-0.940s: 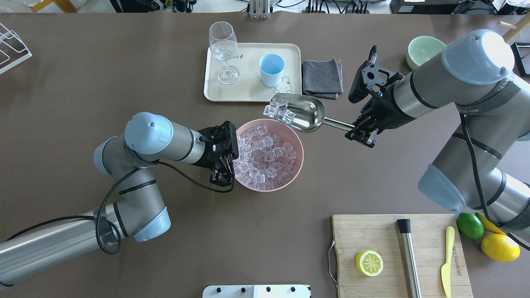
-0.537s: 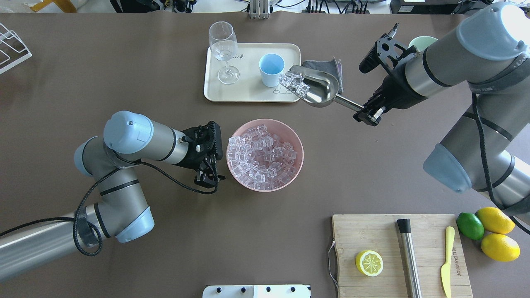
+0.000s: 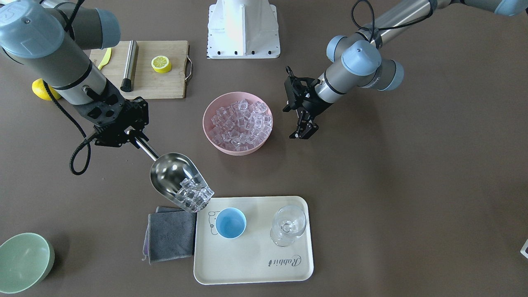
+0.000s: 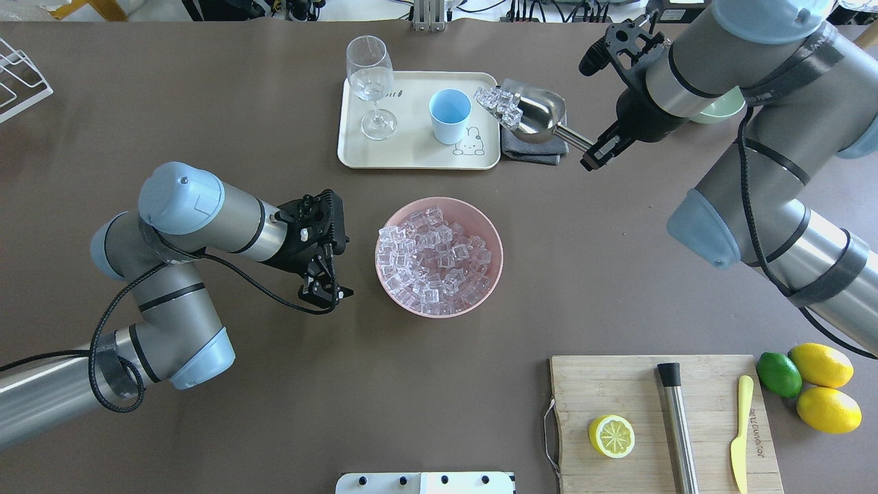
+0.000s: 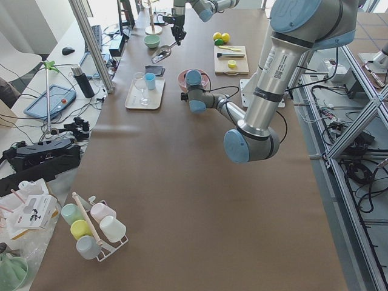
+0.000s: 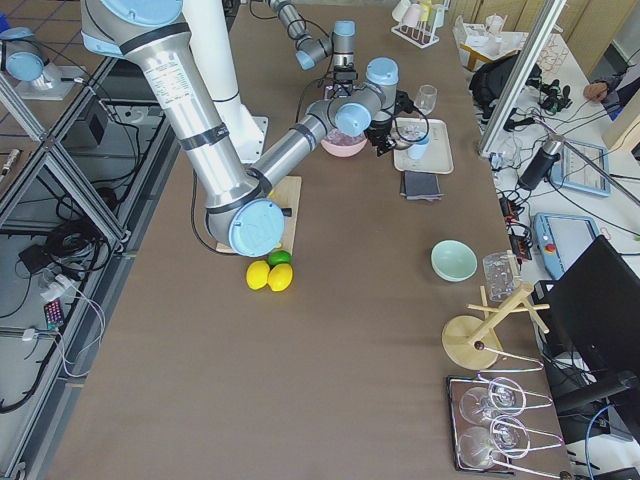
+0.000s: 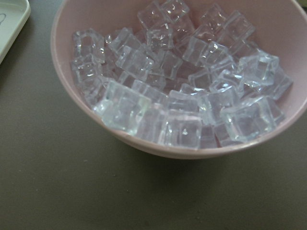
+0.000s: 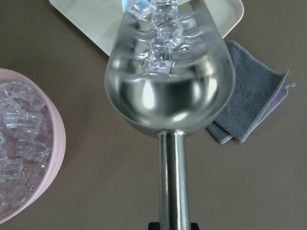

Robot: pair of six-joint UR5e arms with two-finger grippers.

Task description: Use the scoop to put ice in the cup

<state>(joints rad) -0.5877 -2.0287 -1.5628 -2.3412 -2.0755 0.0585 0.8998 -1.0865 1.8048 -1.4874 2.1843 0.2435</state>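
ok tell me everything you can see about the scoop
The scoop is shiny polished steel: a deep rounded trough and a straight tubular handle. The right gripper, shut on the handle's end, holds it in the air above the grey cloth, its mouth at the tray's edge, pointing toward the cup. A cluster of ice cubes sits at its lip; none shows in the cup.

In the right wrist view, the cup (image 8: 123, 4) is nearly all blocked by the scoop (image 8: 170, 91) and its ice (image 8: 160, 28); only a blue sliver is seen up top. The handle end gets chopped off at the bottom. Overhead, the green bowl (image 4: 717, 111) is mostly covered by the right arm (image 4: 720, 62), and the grey cloth (image 4: 528, 152) is partly buried under the scoop. In both side views the ice can't be made out, way too tiny.
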